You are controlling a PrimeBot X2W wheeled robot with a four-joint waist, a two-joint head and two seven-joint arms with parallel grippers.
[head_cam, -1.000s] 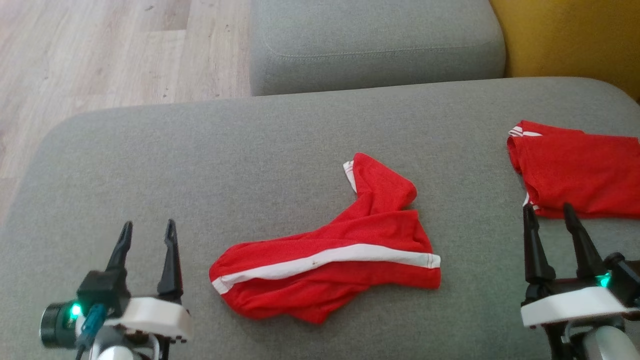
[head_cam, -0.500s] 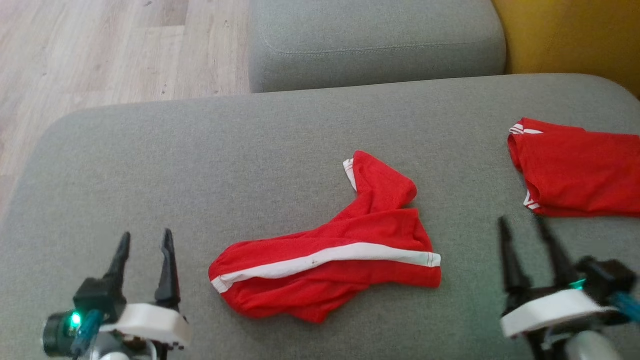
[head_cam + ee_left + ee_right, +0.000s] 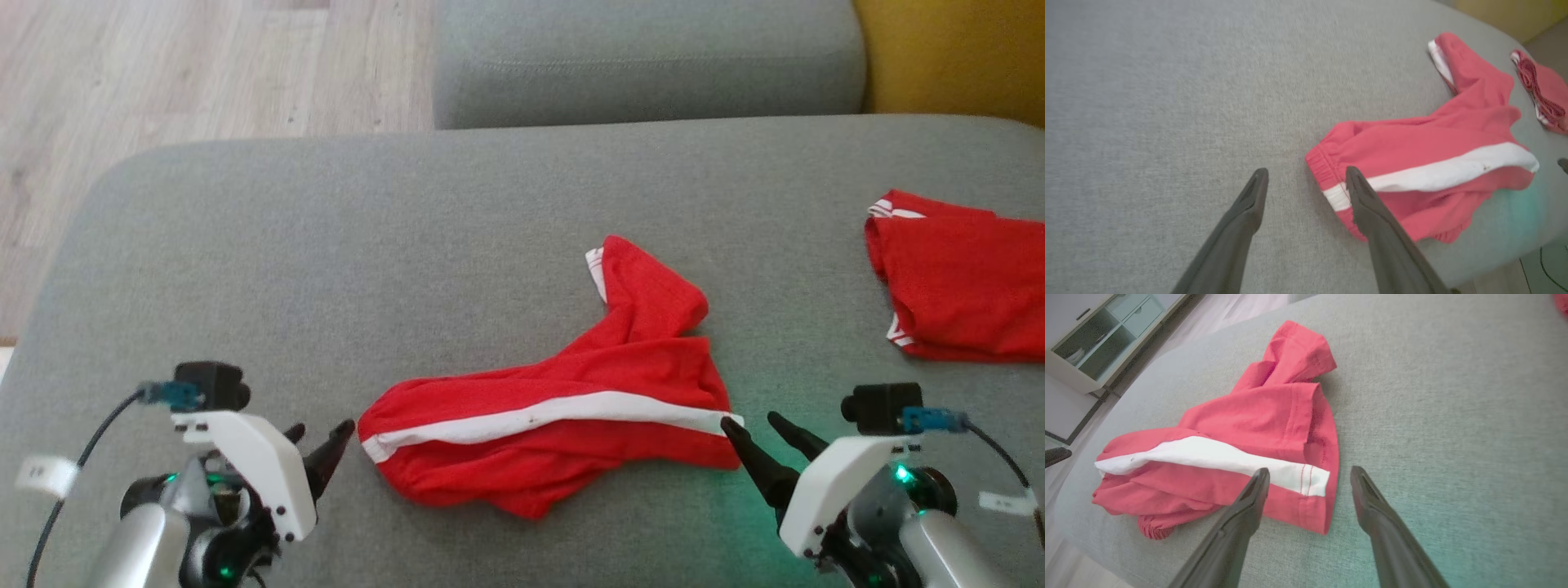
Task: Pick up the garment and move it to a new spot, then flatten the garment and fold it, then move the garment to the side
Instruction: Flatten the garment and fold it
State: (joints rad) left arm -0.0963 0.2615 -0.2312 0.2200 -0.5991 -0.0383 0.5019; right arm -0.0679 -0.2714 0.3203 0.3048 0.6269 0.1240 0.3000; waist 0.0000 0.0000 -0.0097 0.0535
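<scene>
The garment [image 3: 563, 408], red shorts with a white side stripe, lies crumpled on the grey sofa cushion [image 3: 367, 269]. Its elastic waistband end [image 3: 1331, 179] points toward my left gripper [image 3: 322, 437], which is open and tilted in toward that end, one fingertip [image 3: 1349, 173] just over the waistband edge. My right gripper [image 3: 747, 425] is open too, at the hem end [image 3: 1314, 490], with the striped corner of the garment [image 3: 1257, 433] lying between and just beyond its fingers. Neither gripper holds cloth.
A second red garment [image 3: 963, 286] lies flat at the cushion's right. Another grey cushion [image 3: 645, 65] sits behind, a yellow one [image 3: 955, 57] at the far right. Wooden floor [image 3: 163, 82] lies to the left, and a low cabinet [image 3: 1094, 339] stands beyond the sofa edge.
Both arms have swung inward and turned so the fingers point at the shorts' two ends. The head view has shifted slightly, carrying the whole scene right. The garment itself lies as before.
</scene>
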